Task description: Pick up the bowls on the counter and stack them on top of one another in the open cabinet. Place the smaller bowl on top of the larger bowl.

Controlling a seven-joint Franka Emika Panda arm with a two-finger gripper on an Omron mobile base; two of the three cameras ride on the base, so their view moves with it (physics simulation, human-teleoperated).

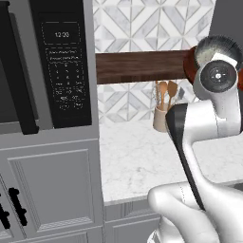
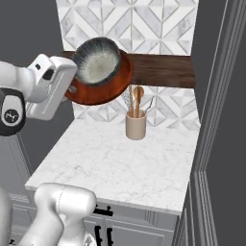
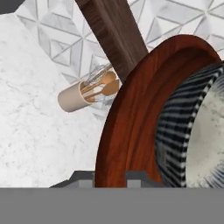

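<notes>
Bowls sit nested and tilted on edge in the upper middle of the right base frame: we see the small round dark grey bowl with a pale speckled inside resting inside the wide, shallow reddish-brown bowl, both tipped so their openings face the camera. They hang level with the dark brown wooden shelf board, which runs across the diamond-patterned white and grey tile wall, and overlap its left end in that frame. Our two-finger tool shows at the bottom of the hand frame, its jaws narrow and pinched on the rim of the reddish-brown bowl, one dark tip on either side of the wall. Below, in the lower half of the right base frame, lies the white, grey-veined marble worktop. A beige cup of wooden utensils stands on it against the tile, under the shelf board.
</notes>
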